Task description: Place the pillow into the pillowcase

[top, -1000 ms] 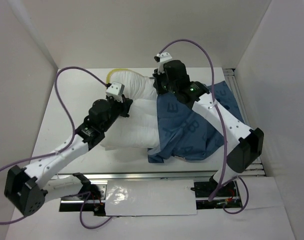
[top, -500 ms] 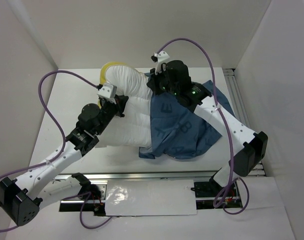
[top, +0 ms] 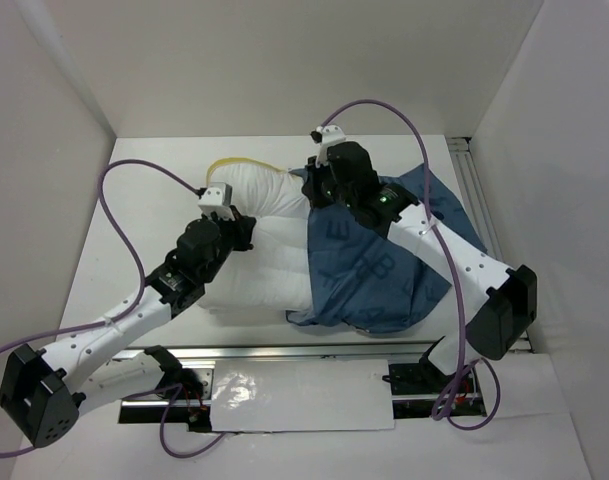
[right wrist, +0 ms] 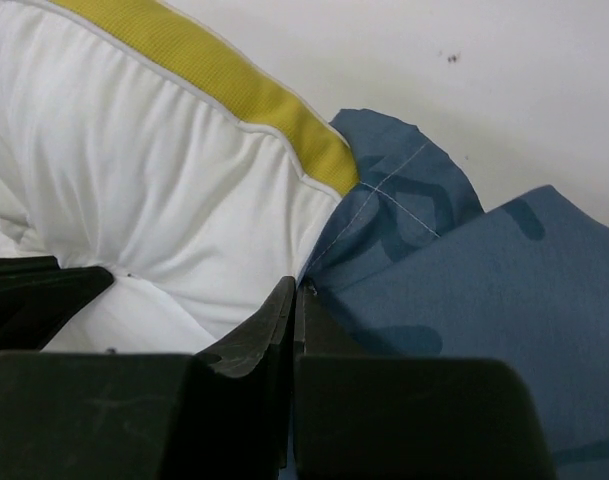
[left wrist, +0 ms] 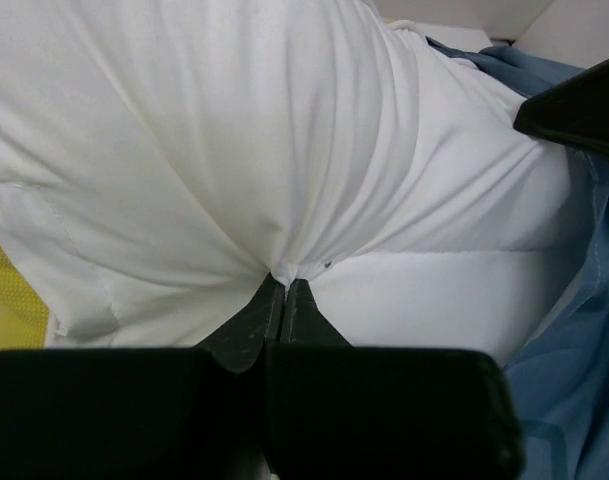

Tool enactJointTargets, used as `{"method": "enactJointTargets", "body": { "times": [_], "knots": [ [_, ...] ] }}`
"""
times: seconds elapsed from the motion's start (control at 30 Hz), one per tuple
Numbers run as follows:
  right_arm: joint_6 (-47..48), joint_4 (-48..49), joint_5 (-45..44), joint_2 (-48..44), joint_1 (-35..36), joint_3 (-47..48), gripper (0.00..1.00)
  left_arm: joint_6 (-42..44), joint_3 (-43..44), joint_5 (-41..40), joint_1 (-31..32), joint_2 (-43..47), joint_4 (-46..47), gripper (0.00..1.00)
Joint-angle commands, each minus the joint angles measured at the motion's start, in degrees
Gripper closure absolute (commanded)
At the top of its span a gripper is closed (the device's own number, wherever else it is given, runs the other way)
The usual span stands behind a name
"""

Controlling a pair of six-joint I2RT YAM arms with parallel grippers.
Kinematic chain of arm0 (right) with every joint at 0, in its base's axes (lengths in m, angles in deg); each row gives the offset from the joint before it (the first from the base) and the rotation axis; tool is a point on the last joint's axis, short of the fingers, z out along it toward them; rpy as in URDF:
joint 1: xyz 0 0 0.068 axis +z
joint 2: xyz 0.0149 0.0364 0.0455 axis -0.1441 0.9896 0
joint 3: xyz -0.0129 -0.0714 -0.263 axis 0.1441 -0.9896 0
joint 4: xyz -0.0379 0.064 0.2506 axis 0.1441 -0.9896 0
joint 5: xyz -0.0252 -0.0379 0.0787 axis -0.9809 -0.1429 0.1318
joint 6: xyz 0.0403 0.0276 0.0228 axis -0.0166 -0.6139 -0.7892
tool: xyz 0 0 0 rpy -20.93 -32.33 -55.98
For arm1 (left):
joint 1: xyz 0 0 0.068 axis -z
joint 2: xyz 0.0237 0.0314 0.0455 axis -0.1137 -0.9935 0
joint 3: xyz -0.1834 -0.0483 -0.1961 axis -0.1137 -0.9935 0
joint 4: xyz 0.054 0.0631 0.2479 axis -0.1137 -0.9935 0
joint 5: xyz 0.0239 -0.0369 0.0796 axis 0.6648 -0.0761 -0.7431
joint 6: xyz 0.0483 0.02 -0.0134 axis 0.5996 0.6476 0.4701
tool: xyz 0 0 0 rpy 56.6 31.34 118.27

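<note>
Above the surface [top: 144, 215], mid-way back: seeing pillow [top: 269, 245] held up crosswise, right end tucked into case [top: 369, 270], left part and yellow trim [right wrist: 214, 85] bare. Calling it partway in, about half by eye, with case mouth across the pillow's middle. Left hand [left wrist: 286, 288] clamped tight on a pinch of white pillow cover, with puckers fanning out from the tips. Right hand [right wrist: 296, 292] closed flat, tips right at the case hem on the blue/white boundary near the far corner. Reads as gripping that hem; can't confirm amount of cloth caught. Done so far, as judged: mouth opened, leading end inserted. Left to do: drag case leftward over the exposed part (or feed pillow rightward), seat both left corners, pull hem past the trim. Can't see the near underside of the mouth, so can't vouch for the bottom layer coming along. Risks as judged: thin pinch slipping, case bunching at the far corner instead of sliding.
</note>
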Motion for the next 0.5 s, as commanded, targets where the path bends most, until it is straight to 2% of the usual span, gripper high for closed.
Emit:
{"method": "enactJointTargets", "body": {
  "times": [0.0, 0.17, 0.47],
  "knots": [
    [-3.8, -2.3, -3.1, -1.1, -0.8, -0.4, 1.0, -4.9, 1.2, -4.0, 0.5, 0.0, -1.1, 1.0],
    [-4.4, -2.3, -4.4, -1.2, -1.3, -3.0, 0.9, -6.2, 0.5, -5.5, 0.0, -0.5, -3.3, 1.0],
    [-5.0, -1.0, -3.3, -4.1, -1.8, -4.3, 0.89, -6.7, -0.6, -4.4, 0.0, -0.6, -4.3, 1.0]
  ]
}}
